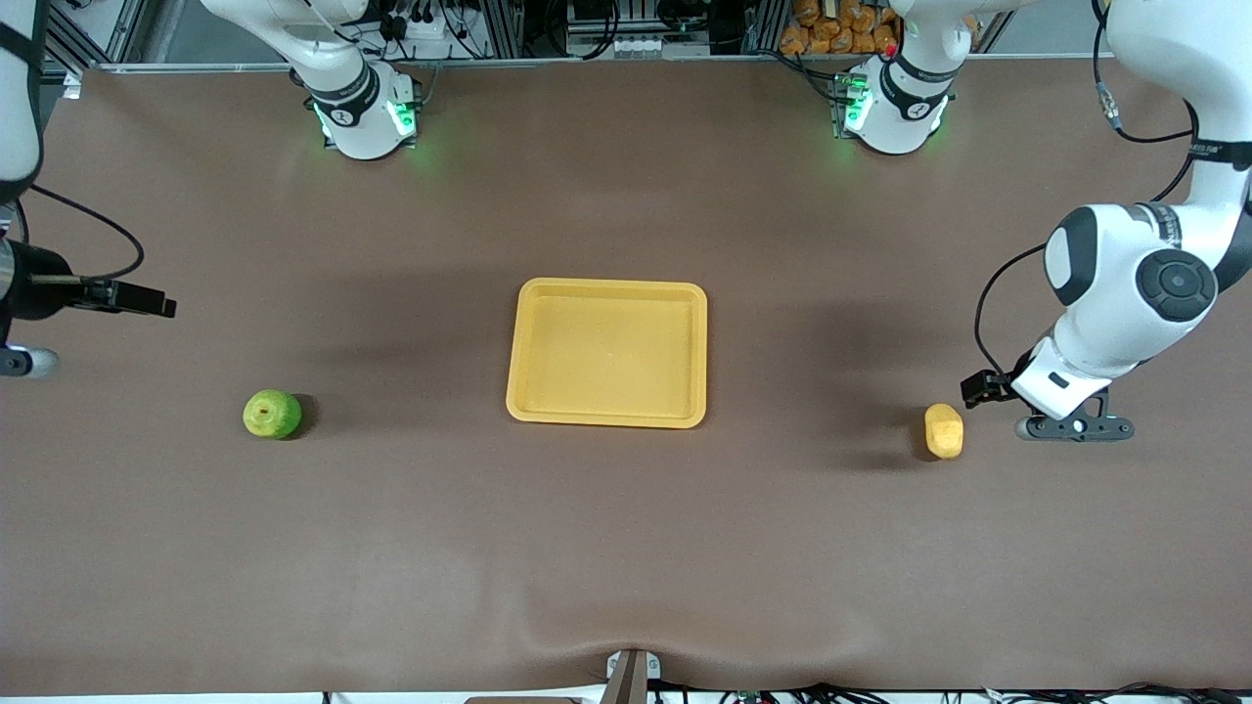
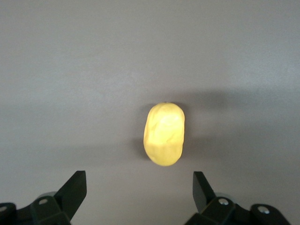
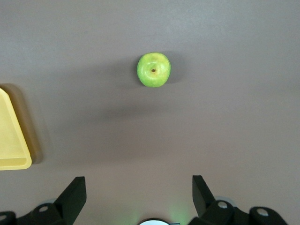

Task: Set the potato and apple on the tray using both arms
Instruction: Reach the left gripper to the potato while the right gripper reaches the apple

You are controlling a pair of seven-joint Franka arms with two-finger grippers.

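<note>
The yellow-orange tray (image 1: 523,352) lies empty at the table's middle. The green apple (image 1: 272,414) sits stem up toward the right arm's end and also shows in the right wrist view (image 3: 153,69). The pale-yellow potato (image 1: 944,431) lies toward the left arm's end. My left gripper (image 1: 1074,427) hangs low beside the potato, open and empty. In the left wrist view the potato (image 2: 164,134) lies just ahead of the open gripper (image 2: 139,182). My right gripper (image 3: 139,185) is open, empty and held high. It is partly cut off at the front view's edge (image 1: 22,362). A tray corner (image 3: 11,140) shows in its view.
Both arm bases (image 1: 364,117) (image 1: 892,110) with green lights stand along the table edge farthest from the front camera. The brown cloth has a wrinkle by a clamp (image 1: 631,673) at the nearest edge. Orange items (image 1: 831,24) lie off the table.
</note>
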